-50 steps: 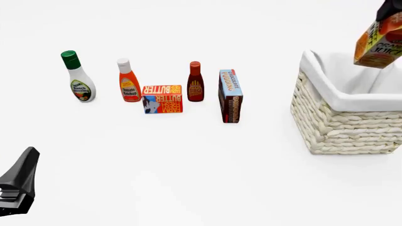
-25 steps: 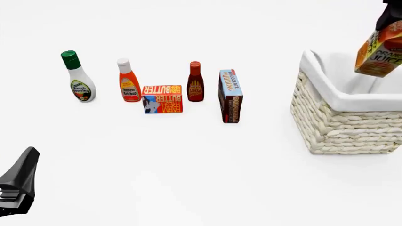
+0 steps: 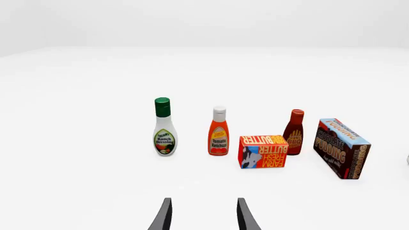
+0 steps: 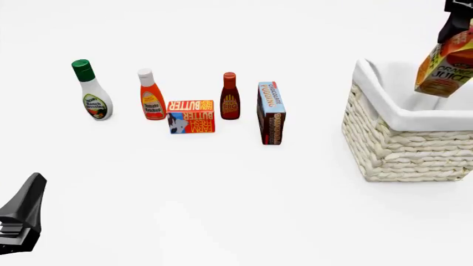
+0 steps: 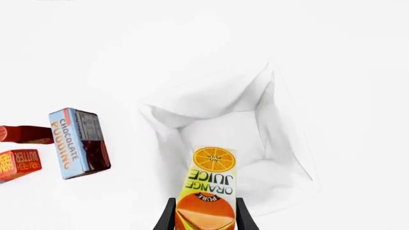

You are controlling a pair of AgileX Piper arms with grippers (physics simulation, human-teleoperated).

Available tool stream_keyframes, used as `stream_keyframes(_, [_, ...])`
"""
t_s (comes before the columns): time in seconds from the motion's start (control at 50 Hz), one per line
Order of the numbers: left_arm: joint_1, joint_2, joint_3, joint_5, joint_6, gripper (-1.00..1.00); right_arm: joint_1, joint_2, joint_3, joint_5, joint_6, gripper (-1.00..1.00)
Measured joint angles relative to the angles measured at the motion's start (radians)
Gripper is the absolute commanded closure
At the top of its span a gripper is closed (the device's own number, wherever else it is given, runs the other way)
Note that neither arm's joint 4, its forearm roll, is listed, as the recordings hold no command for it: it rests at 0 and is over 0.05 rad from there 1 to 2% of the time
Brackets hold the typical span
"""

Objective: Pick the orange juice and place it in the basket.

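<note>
The orange juice (image 4: 446, 69), an orange and yellow carton, hangs tilted over the open top of the basket (image 4: 414, 155), a cream wicker basket with a white lining, at the right edge of the front view. My right gripper (image 4: 457, 25) is shut on the carton's top. In the right wrist view the orange juice (image 5: 211, 179) sits between the two fingers of the right gripper (image 5: 206, 218), with the lined basket (image 5: 271, 110) below it. My left gripper (image 3: 204, 218) is open and holds nothing, low at the near left (image 4: 22, 219), far from the carton.
A row of groceries stands left of the basket: a ranch dressing bottle (image 4: 92, 91), a ketchup bottle (image 4: 152, 95), a red butter box (image 4: 191, 116), a BBQ sauce bottle (image 4: 230, 97) and a chocolate pudding box (image 4: 271, 112).
My right gripper has lowered the orange juice a little towards the basket's opening. The left arm and the groceries have not moved.
</note>
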Motion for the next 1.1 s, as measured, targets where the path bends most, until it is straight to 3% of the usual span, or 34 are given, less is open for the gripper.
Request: stream_keyframes(1.1, [0.000,0.000,0.000,0.000,0.000,-1.00,-0.037,0.120,-0.060,0.000,0.017,1.00])
